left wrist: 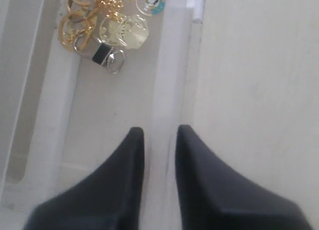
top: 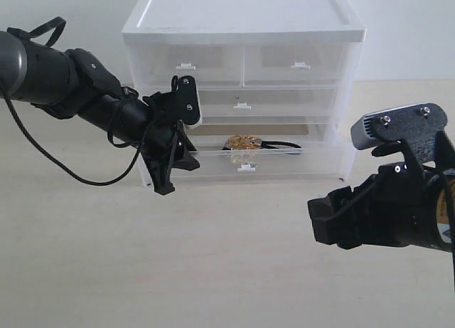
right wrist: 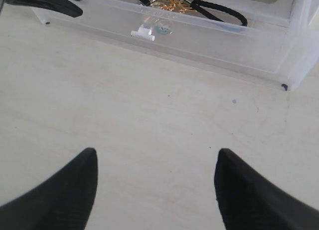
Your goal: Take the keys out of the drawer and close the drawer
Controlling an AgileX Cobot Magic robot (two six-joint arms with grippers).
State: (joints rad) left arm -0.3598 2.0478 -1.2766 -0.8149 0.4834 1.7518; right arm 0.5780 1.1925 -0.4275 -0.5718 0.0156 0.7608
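Two risks: the left gripper [left wrist: 159, 132], jaws pinched on the front wall of the drawer [top: 284, 161], could push it shut or tip it with the keys [top: 245, 141] inside at its two o'clock, while the right gripper [right wrist: 155, 157] gapes, empty.

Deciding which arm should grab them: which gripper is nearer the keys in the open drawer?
Left. The left gripper straddles the drawer's front wall, beside the keys; the right gripper hangs over the table, in front of the cabinet.
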